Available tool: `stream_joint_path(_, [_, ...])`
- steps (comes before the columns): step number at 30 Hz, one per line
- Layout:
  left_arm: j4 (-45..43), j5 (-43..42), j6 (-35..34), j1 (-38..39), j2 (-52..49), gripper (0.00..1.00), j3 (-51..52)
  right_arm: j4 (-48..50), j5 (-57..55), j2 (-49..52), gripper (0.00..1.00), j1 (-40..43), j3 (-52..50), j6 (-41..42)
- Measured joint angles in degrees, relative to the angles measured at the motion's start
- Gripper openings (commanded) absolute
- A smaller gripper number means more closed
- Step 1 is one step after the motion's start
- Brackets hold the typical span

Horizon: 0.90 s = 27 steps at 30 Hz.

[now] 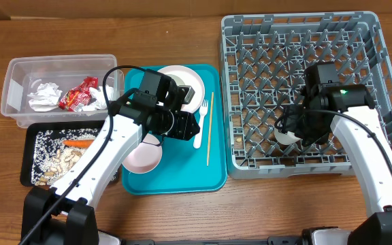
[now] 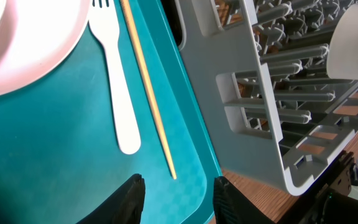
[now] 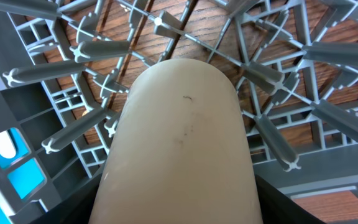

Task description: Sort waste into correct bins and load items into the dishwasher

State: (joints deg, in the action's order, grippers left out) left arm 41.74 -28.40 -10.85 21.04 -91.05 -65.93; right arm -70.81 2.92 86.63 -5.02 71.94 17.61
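- Left jaws [image 2: 179,184] are released, nothing between them. They hang well above the middle right part of the teal tray [image 1: 182,178].
- The fork [image 2: 120,106] lies flat on the teal tray, just ahead of those jaws, tines pointing away from the robot.
- The chopstick [image 2: 150,99] lies right beside the fork, on the rack side, roughly parallel to it. From the wrist cam they look apart, not touching.
- The plate [image 1: 182,73] sits at the far end of the teal tray, partly hidden by the left arm.
- There's one bowl [image 1: 145,158] on the near left part of the teal tray, half under the arm.
- Right jaws [image 3: 178,208] are grasping the cup [image 3: 179,137], which fills most of the wrist view.
- The cup is over the near left part of the rack [image 1: 366,41], in among the pegs. Can't tell if it touches the lattice floor.
- The rack sits on the surface [image 1: 182,34] right next to the teal tray, on its right.
- The clear tub [image 1: 13,76], far left, has the napkins [image 1: 44,95] and the red wrapper [image 1: 79,94] in it.
- The black tray [image 1: 27,146], just in front of the tub, has pale crumbs [image 1: 50,139], beige bits [image 1: 63,163] and the carrot [image 1: 79,143].
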Motion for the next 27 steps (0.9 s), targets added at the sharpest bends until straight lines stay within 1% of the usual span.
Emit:
stream_joint_path(10, [0.0, 0.0, 0.0, 0.0, 0.0, 0.4, 0.0, 1.9, 0.0, 0.0, 0.04, 0.0, -1.9, 0.1])
stream_joint_path(12, [0.0, 0.0, 0.0, 0.0, 0.0, 0.41, 0.0, 2.2, 0.0, 0.0, 0.13, 0.0, -2.0, 0.2])
stream_joint_path(13, [0.0, 0.0, 0.0, 0.0, 0.0, 0.41, 0.0, 2.2, 0.0, 0.0, 0.2, 0.0, -2.0, 0.2])
stream_joint_path(14, [0.0, 0.0, 0.0, 0.0, 0.0, 0.42, 0.0, 2.2, 0.0, 0.0, 0.24, 0.0, -2.0, 0.2])
stream_joint_path(16, [0.0, 0.2, 0.0, 0.0, 0.0, 0.42, 0.0, 2.2, 0.0, 0.0, 0.36, 0.0, -2.0, 0.2])
stream_joint_path(18, [0.0, 0.5, 0.0, 0.0, 0.0, 0.42, 0.0, 2.2, 0.0, 0.0, 0.43, 0.0, -2.0, 0.2])
stream_joint_path(20, [0.0, 0.8, 0.0, 0.0, 0.0, 0.43, 0.0, 2.2, 0.0, 0.0, 0.53, 0.0, -2.0, 0.2])
stream_joint_path(22, [0.0, 0.9, 0.0, 0.0, 0.0, 0.43, 0.0, 2.2, 0.0, 0.0, 0.6, 0.0, -2.0, 0.2])
stream_joint_path(23, [0.0, 0.9, 0.0, 0.0, 0.0, 0.43, 0.0, 2.2, 0.0, 0.0, 0.61, 0.0, -2.0, 0.2])
stream_joint_path(25, [0.0, 0.9, 0.0, 0.0, 0.0, 0.43, 0.0, 2.2, 0.0, 0.0, 0.69, 0.0, -2.0, 0.2])
stream_joint_path(27, [0.0, 1.0, 0.0, 0.0, 0.0, 0.43, 0.0, 2.1, 0.0, 0.0, 0.73, 0.0, -2.0, 0.2])
